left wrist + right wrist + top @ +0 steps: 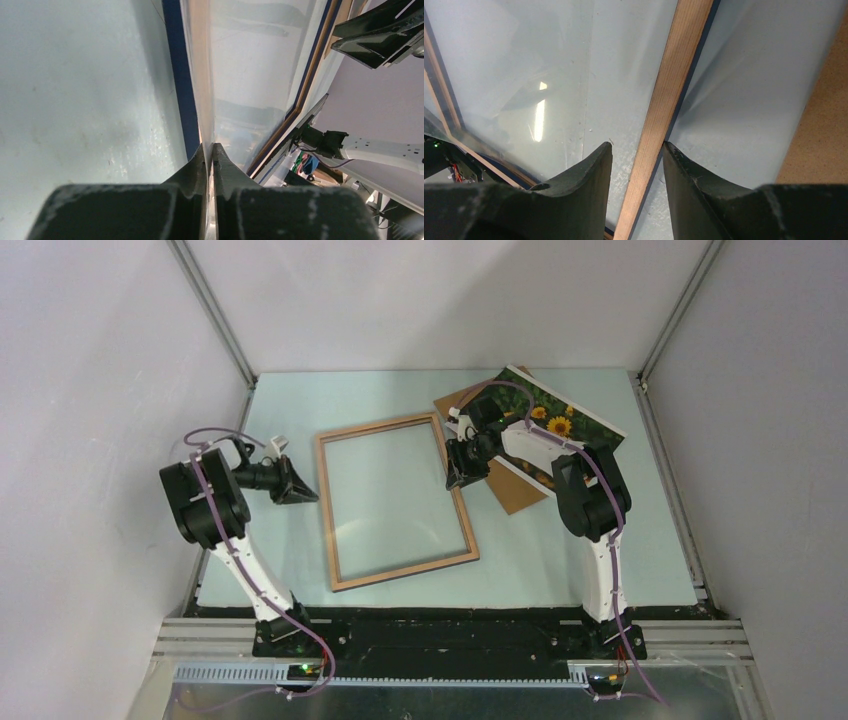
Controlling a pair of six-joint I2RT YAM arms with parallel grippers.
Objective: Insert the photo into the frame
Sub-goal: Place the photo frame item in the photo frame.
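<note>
We treat the grip on the frame (396, 502) as the main hazard. The frame lies near the middle of the table (620, 540), light wood face up. The left gripper (210, 148) is closed at its left rail, with no wood between the fingers (192, 172). We judge that a narrow bite can slip, or let the frame pivot if it is lifted from one side, because the rails are slim, smooth and long. The right gripper (636, 145) stands released and straddles the right rail (664, 100) with a gap at each finger. If it closes off-centre, we expect a fingertip to press on the pane (549, 75) instead of the wood. The pane is clear, glossy and reflective, so we judge it could scratch or flex under a point load. The rail shows a fine straight grain on its face and dark blue along its side. The photo (560, 420) lies at the far right of the table under the right arm, sunflower side up, overlapping a plain brown backing board (515, 490); it is not yet in the frame. We judge the print thin and flexible, so it can bend or snag on a rail when carried over. The board looks matte, fibrous, stiff and flat.
</note>
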